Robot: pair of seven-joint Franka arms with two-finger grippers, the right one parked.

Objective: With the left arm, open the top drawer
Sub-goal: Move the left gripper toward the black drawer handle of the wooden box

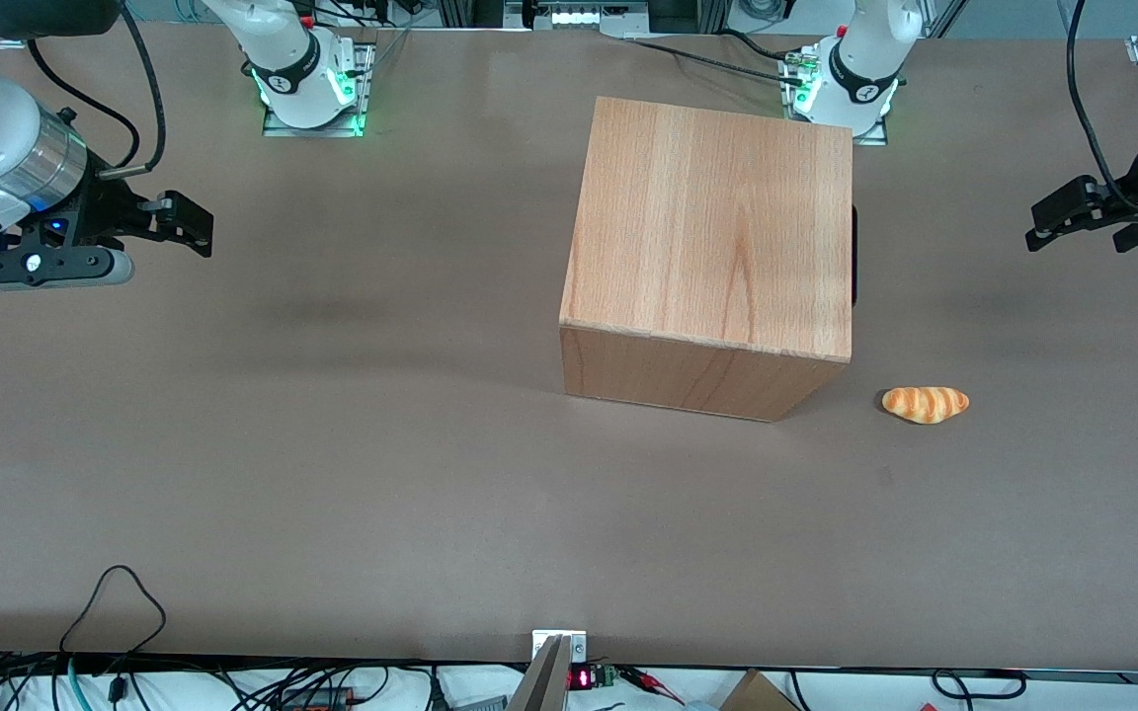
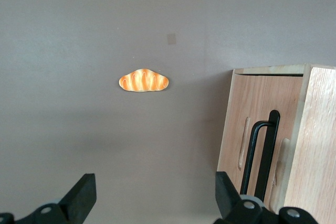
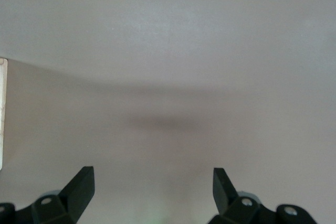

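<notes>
Pincer [image 2: 152,198] spread wide, well apart from closed top drawer [image 2: 262,129]; croissant [image 2: 143,81] near cabinet [image 1: 717,247].

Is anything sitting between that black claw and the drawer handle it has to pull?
Nothing visible. The gripper hangs open above bare table, apart from the top drawer. The croissant lies nearer the front camera, off that path.

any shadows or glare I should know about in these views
Front view: soft shadows stretch across the table beside the cabinet; green lights glow at the arm bases. Left wrist view: even light, the open gripper facing the drawer handle, bread sharp, no glare.
</notes>
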